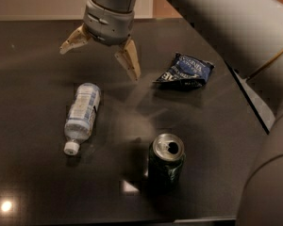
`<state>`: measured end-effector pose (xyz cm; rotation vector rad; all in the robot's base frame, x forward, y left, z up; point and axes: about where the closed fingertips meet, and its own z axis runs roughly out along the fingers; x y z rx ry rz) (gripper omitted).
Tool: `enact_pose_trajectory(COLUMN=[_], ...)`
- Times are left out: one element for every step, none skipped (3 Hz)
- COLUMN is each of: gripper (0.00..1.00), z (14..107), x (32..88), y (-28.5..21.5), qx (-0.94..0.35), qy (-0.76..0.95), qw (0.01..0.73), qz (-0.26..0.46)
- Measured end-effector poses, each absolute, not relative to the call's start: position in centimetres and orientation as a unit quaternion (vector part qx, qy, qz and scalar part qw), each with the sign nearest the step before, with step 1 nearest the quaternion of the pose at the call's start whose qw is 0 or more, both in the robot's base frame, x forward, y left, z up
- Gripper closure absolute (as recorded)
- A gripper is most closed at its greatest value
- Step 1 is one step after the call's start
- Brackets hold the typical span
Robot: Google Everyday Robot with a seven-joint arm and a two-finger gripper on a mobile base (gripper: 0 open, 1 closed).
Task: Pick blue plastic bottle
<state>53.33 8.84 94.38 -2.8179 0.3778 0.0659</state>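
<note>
The gripper hangs near the far edge of the counter, its fingers spread wide. The blue plastic bottle lies flat toward the left edge.

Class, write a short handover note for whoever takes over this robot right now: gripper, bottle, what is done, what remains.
The gripper is open and empty, hovering over the table beyond the blue plastic bottle.
The bottle lies on its side, cap toward the camera, not gripped.
A green can stands to its right; a snack bag lies farther back.
Done: nothing grasped.
Left: lower onto the bottle, close, lift.
</note>
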Motion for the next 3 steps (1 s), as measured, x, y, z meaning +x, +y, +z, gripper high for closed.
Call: enact_pose_trajectory(gripper=[0.00,0.00,0.00], z=[92.9,90.6,88.3], x=[53.3,53.1,52.6], y=[11.7,13.8,14.9], qx=[-0.987,-0.992,-0.996], qy=[0.085,0.052,0.027], qw=[0.135,0.108,0.074], qz=[0.038,0.047,0.049])
